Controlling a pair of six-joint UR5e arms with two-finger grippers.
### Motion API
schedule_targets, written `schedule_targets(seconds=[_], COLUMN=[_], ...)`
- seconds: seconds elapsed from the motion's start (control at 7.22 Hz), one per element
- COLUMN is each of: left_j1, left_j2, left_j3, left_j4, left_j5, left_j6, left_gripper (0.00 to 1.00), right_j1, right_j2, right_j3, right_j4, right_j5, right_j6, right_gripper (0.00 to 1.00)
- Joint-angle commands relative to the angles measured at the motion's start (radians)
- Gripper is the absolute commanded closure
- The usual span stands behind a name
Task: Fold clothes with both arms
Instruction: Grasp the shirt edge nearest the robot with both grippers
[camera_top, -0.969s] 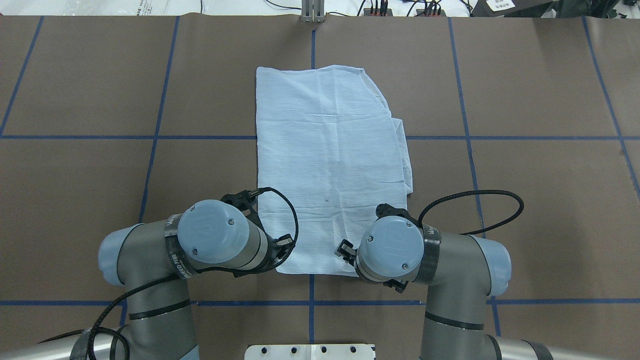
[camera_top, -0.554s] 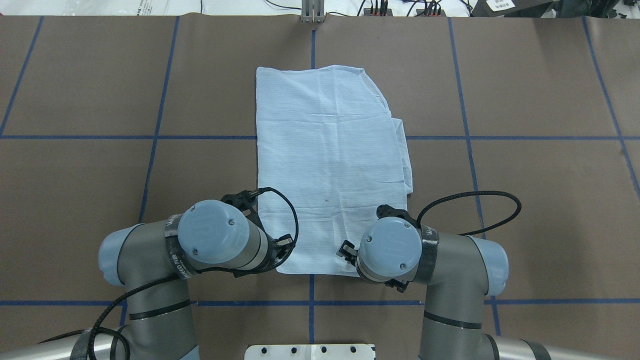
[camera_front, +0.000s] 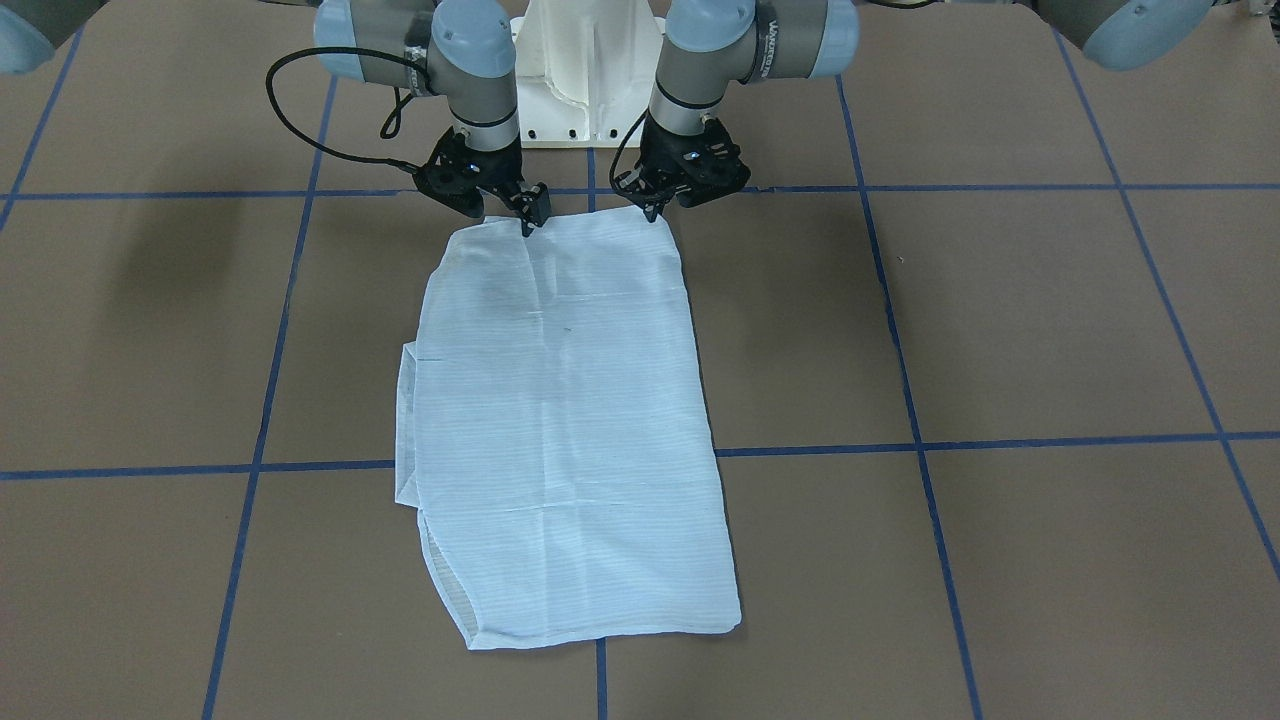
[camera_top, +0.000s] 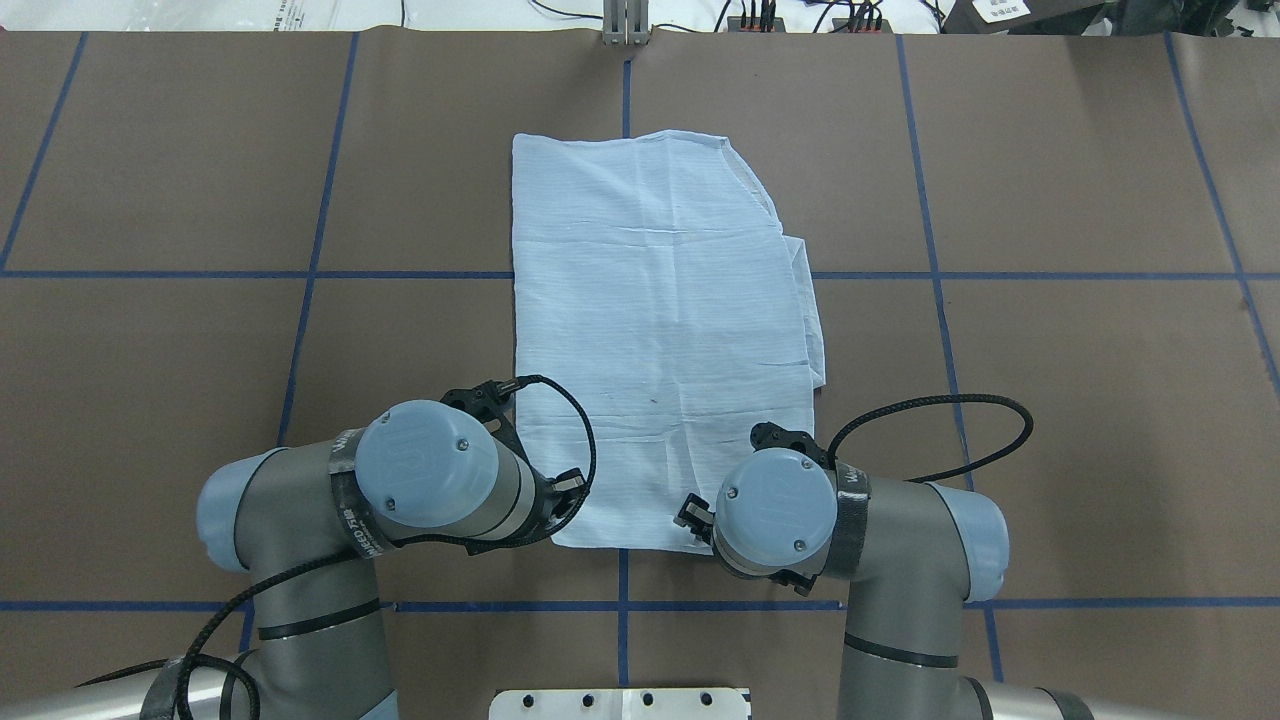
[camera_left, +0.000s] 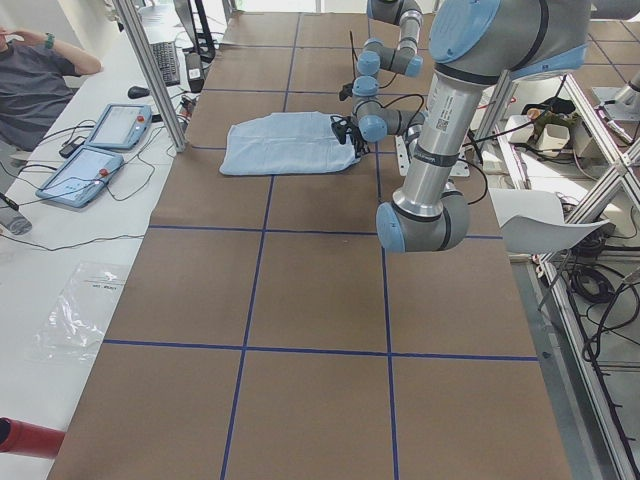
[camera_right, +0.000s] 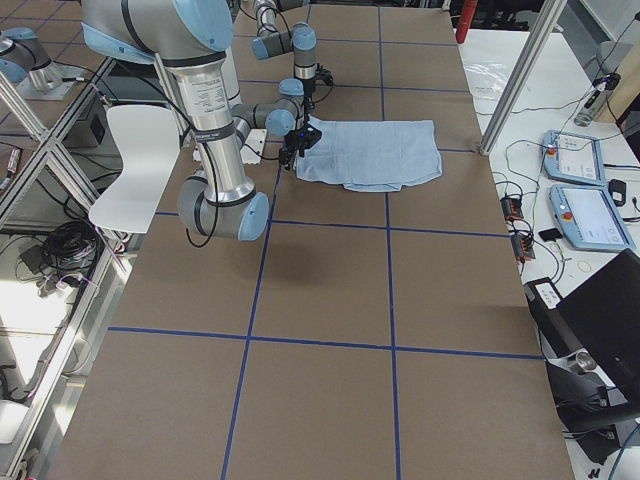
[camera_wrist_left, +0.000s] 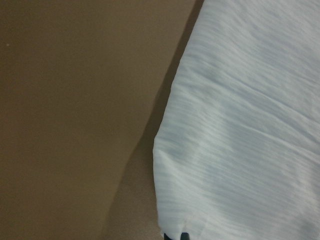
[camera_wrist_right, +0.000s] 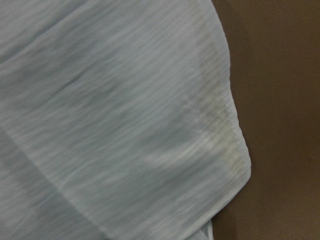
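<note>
Brown table (camera_front: 1000, 330), blue tape grid. Front view: one folded shirt (camera_front: 570, 420) lying flat at centre. Two grippers, left gripper (camera_front: 655, 208) and right gripper (camera_front: 527, 218), have their tips at its robot-side edge. Right is open; can't tell if left, shut, is pinching. Overhead: both grippers hidden under the wrists. Wrist cams: just shirt corners, close-up and blurry.

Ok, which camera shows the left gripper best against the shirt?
Exterior front-facing: the left gripper shows whole, fingertips at the shirt's corner nearest the robot. Overhead, its wrist mostly covers it. The left wrist camera catches only a dark tip at the picture's bottom edge; the side views show it tiny.
</note>
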Motion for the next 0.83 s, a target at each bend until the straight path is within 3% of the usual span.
schedule_targets(seconds=[0.0, 0.42, 0.69], left_j1=[0.0, 0.0, 0.0], left_j2=[0.0, 0.002, 0.002], left_j3=[0.003, 0.001, 0.006], left_j4=[0.0, 0.0, 0.0], left_j5=[0.0, 0.0, 0.002], left_j6=[0.0, 0.0, 0.0], left_gripper=[1.0, 1.0, 1.0], right_j1=[-0.002, -0.002, -0.001], right_j2=[0.0, 0.001, 0.006], right_j3=[-0.005, -0.011, -0.005], right_j4=[0.002, 0.002, 0.002], right_j5=[0.0, 0.0, 0.002], right_j6=[-0.002, -0.008, -0.02], right_gripper=[0.45, 0.83, 0.96])
